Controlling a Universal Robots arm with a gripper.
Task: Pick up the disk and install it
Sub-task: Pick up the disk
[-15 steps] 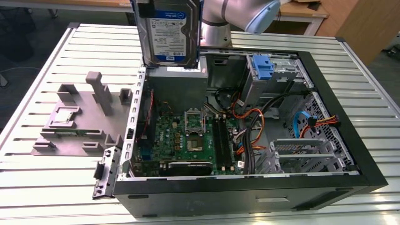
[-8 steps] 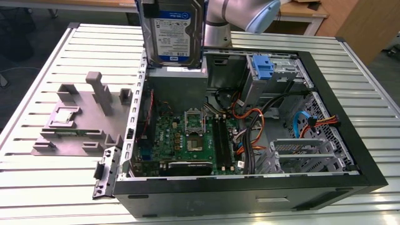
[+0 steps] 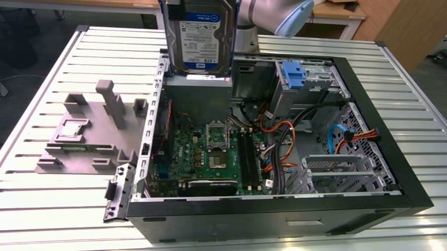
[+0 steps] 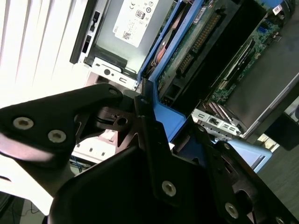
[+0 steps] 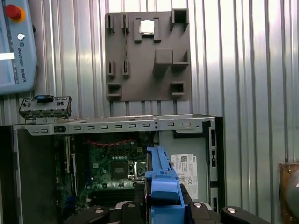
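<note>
The gripper [image 5: 164, 207] is clenched on the disk [image 3: 202, 34], its 2 black fingers [image 4: 152, 144] pressed against the blue rail frame from either side. The disk stands upright, ahead of the gripper, above one edge of the open computer case [image 3: 279, 209]. Beside the case, a grey fixture tray [image 5: 148, 60] lies on the desk [image 3: 42, 219].

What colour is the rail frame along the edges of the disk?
Blue; the rail frame on the disk shows best in the first wrist view.
</note>
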